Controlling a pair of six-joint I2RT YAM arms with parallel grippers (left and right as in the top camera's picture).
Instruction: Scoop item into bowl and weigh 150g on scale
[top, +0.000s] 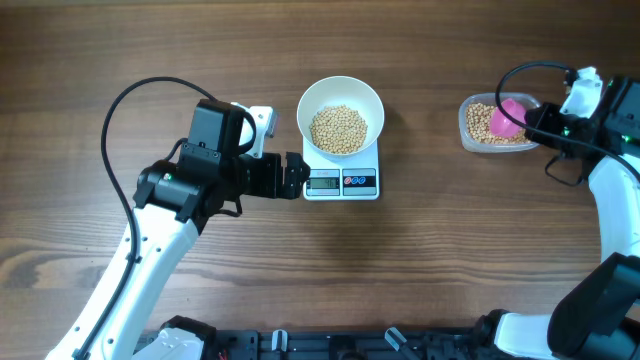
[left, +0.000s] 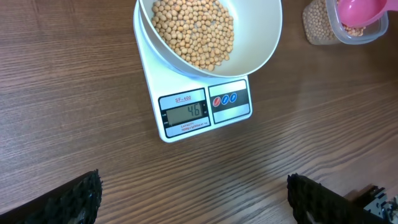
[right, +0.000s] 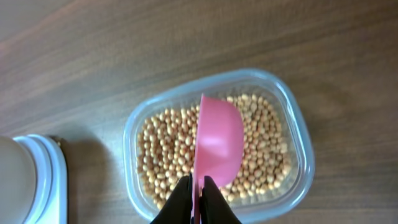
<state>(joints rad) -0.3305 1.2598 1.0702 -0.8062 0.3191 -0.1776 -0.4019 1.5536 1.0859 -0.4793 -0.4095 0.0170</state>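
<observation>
The white bowl stands on the white scale and holds a heap of tan beans. More beans fill a clear plastic tub at the right. My right gripper is shut on the handle of a pink scoop, which hangs tilted on its side over the tub. My left gripper stands wide open just left of the scale's front, nothing between its fingers.
The scale's display faces the left wrist camera. Bare wooden table surrounds the scale and tub. The tub with the pink scoop shows at the top right of the left wrist view. Black cables loop over both arms.
</observation>
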